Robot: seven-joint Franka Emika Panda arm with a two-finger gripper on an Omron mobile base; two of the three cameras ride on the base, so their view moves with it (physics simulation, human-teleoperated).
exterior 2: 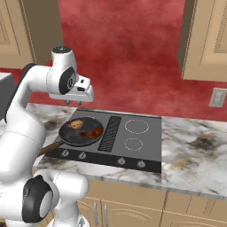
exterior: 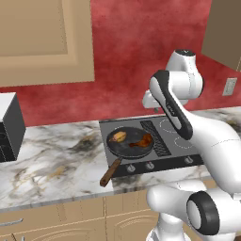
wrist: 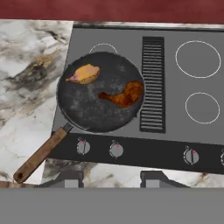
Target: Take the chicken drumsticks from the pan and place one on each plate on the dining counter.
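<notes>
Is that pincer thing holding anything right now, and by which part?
Nothing is held. The pincer hangs open above the stove, and both chicken drumsticks lie in the pan.

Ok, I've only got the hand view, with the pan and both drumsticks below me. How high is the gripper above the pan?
Observer: The gripper hangs clearly above the pan, open and touching nothing.
Operator: Anything on the counter left of the cooktop?
Observer: A dark grey boxy appliance stands at the left, well apart from the pan's handle.
Operator: And above the cooktop?
Observer: A red wall, with tan cabinets to either side.
</notes>
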